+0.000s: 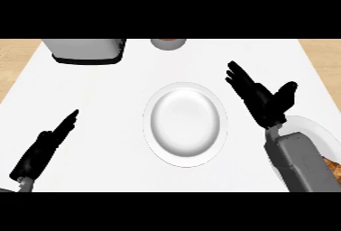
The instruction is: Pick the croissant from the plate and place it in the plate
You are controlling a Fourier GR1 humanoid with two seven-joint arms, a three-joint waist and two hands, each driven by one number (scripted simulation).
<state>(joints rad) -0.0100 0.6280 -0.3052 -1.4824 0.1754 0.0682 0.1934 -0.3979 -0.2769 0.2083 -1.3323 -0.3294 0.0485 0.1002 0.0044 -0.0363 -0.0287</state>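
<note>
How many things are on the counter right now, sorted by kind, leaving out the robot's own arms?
Plates: 2, the centre plate and the right plate, partly hidden by the forearm
Croissants: 1, the croissant, only a brown bit showing at the right edge
Appliances: 1, the grey appliance at the back left
Cups: 1, the round cup at the back
Total: 5

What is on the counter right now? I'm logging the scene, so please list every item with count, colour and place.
plate: one, white, centre of the counter, nothing on it
second plate: one, white, right edge, partly under the right forearm
croissant: one, brown, on the second plate, mostly hidden
appliance: one, grey with dark base, top left
cup: one, grey, top centre, cut off
counter: one, white
left hand: black, lower left, fingers straight
right hand: black, right of the centre plate, fingers straight
</note>
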